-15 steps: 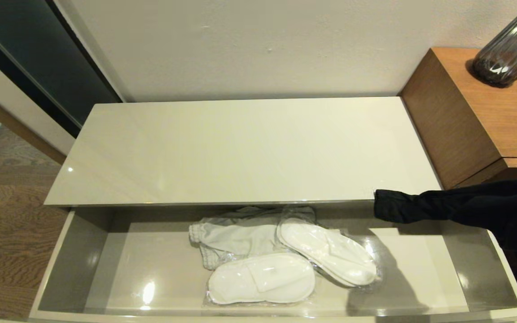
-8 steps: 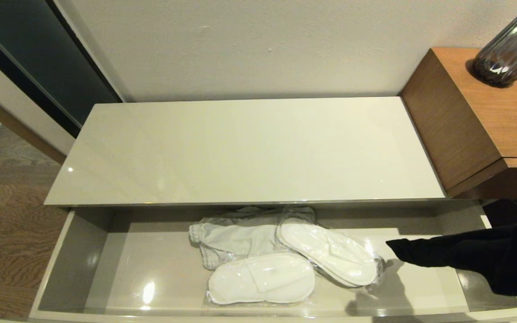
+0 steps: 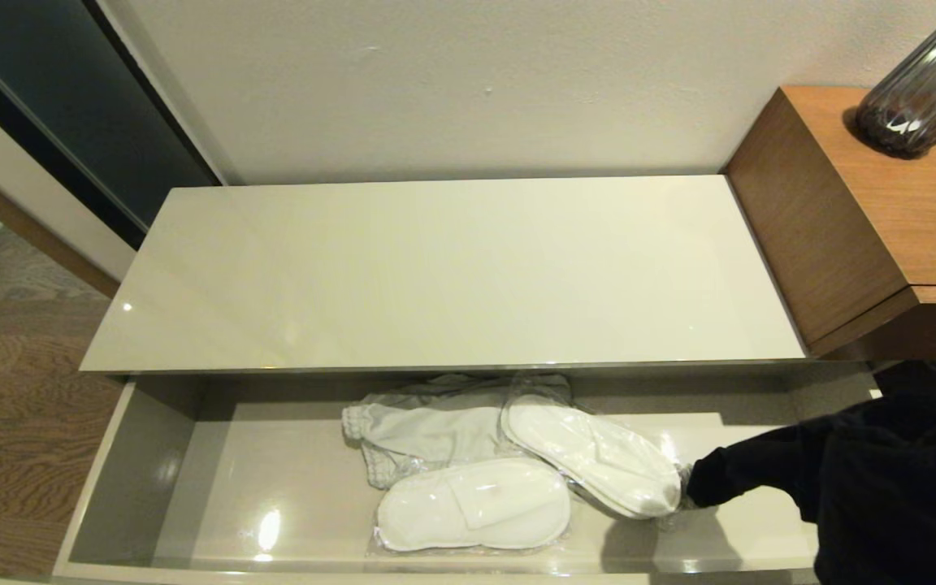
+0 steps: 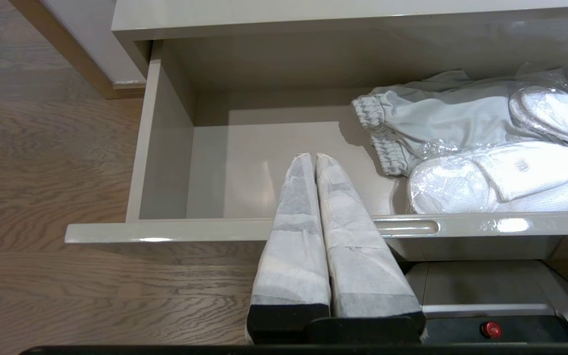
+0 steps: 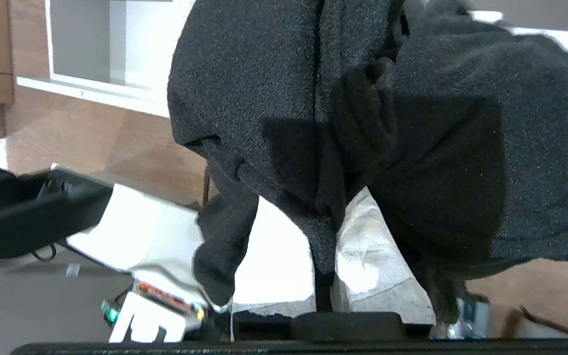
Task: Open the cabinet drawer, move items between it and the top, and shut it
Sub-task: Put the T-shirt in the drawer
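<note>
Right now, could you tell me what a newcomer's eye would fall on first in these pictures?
Probably the black garment, bunched in the shut right gripper over the open drawer's right end, its tip at a wrapped slipper pair. Mid-drawer lie a second pair and a grey garment. The cabinet top is bare.

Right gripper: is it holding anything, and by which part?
The right gripper is shut on the black garment, pinching a bunched fold; which part cannot be told. The left gripper holds nothing.
</note>
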